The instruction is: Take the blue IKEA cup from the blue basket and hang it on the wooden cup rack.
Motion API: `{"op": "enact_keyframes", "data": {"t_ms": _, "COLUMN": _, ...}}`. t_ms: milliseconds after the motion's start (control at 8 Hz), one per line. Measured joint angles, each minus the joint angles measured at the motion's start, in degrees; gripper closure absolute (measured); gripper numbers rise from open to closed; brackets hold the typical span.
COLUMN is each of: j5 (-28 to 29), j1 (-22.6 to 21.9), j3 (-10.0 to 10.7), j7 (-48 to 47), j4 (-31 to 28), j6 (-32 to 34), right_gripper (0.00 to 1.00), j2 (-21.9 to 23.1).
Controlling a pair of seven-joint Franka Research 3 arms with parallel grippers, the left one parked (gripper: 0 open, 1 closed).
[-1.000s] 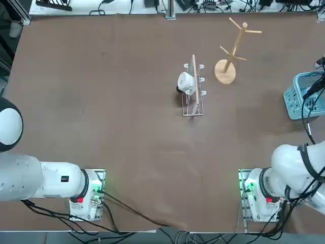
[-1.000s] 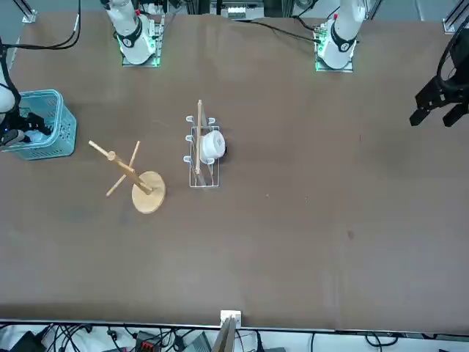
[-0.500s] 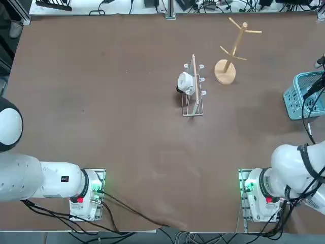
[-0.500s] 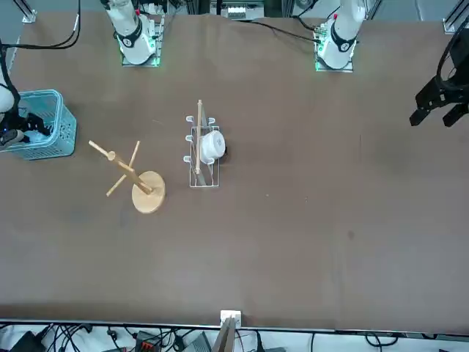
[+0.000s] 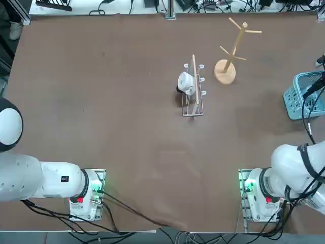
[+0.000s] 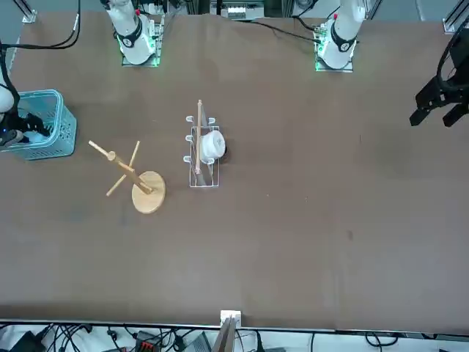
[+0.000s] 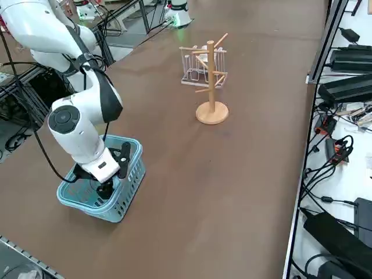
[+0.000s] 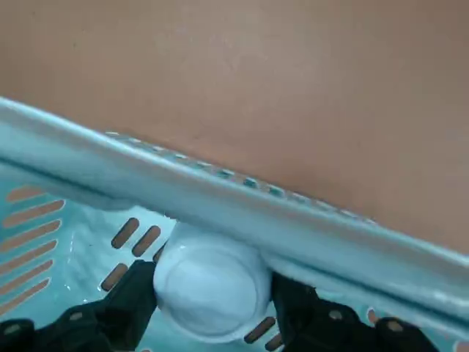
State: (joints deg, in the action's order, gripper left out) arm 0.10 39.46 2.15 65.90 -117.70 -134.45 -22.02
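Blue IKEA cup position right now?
In the right wrist view, the blue IKEA cup is inside the blue basket, between the right gripper's two jaws; the basket sits at the top view's right edge.

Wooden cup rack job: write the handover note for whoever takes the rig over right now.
Right gripper: down in the light turquoise-blue slatted plastic basket, a finger on either side of the small pale-blue plastic cup; whether it grips firmly, I can't tell.
Light wooden tree-shaped cup rack: upright on the table, pegs bare, beside the low metal wire rack.
Done: cup reached.
Left: lift it out, hang it on a peg.
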Motion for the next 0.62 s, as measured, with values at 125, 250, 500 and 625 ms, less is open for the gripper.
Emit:
{"op": "enact_keyframes", "data": {"t_ms": 125, "j5": 0.00, "j1": -0.01, "j3": -0.07, "j7": 0.00, "j4": 0.23, "j6": 0.33, "right_gripper": 0.13, "j2": 0.24}}
{"op": "enact_keyframes", "data": {"t_ms": 250, "j5": 0.00, "j1": -0.01, "j3": -0.09, "j7": 0.01, "j4": 0.62, "j6": 1.34, "right_gripper": 0.14, "j2": 0.63}}
{"op": "enact_keyframes", "data": {"t_ms": 500, "j5": 0.00, "j1": -0.01, "j3": -0.09, "j7": 0.17, "j4": 2.29, "j6": 5.33, "right_gripper": 0.14, "j2": 1.15}}
{"op": "enact_keyframes", "data": {"t_ms": 625, "j5": 0.00, "j1": -0.01, "j3": -0.10, "j7": 0.23, "j4": 2.98, "j6": 6.82, "right_gripper": 0.14, "j2": 1.35}}
